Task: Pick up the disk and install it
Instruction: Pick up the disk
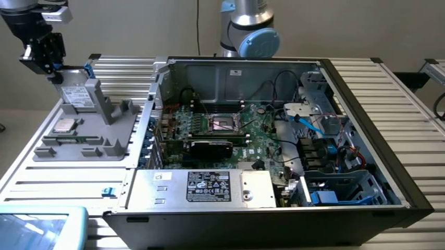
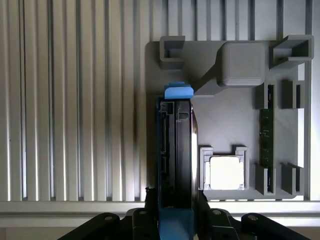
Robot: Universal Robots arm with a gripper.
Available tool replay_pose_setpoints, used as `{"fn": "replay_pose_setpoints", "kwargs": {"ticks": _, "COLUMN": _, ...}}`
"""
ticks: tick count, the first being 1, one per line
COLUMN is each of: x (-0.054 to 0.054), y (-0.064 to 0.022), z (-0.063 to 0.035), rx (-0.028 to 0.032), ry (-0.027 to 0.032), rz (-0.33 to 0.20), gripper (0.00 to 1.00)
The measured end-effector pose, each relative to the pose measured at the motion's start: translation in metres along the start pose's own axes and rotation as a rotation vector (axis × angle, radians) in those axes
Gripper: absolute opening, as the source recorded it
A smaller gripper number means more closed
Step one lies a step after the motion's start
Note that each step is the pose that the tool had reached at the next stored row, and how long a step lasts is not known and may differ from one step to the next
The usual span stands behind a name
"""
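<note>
The disk (image 1: 75, 94) stands on edge, leaning in the grey fixture (image 1: 90, 143) at the exterior view's left, its white label facing out and a blue tab at its far end. My gripper (image 1: 52, 77) hangs over its upper end. In the wrist view the disk (image 2: 175, 145) runs edge-on between my fingertips, and my gripper (image 2: 175, 202) is shut on it, with a finger pressed to each face. The disk's lower end still sits over the fixture (image 2: 225, 120).
A square silver processor chip (image 1: 66, 125) and a green memory stick (image 2: 266, 130) lie in the fixture. The open computer case (image 1: 389, 130) takes up the middle, with a silver box with a black label (image 1: 201, 187) in front and blue-railed bays (image 1: 341, 190) at the exterior view's right.
</note>
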State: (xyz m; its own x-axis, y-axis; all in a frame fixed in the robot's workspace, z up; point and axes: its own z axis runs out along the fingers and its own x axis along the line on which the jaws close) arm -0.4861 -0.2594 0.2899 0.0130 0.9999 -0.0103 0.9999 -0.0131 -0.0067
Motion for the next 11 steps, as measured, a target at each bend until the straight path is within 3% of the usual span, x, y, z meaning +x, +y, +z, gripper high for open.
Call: {"fn": "replay_pose_setpoints", "kwargs": {"ticks": 11, "x": 0.0001, "y": 0.0000, "z": 0.0005, "rx": -0.0001, "ry": -0.0032, "rz": 0.000, "gripper": 0.37}}
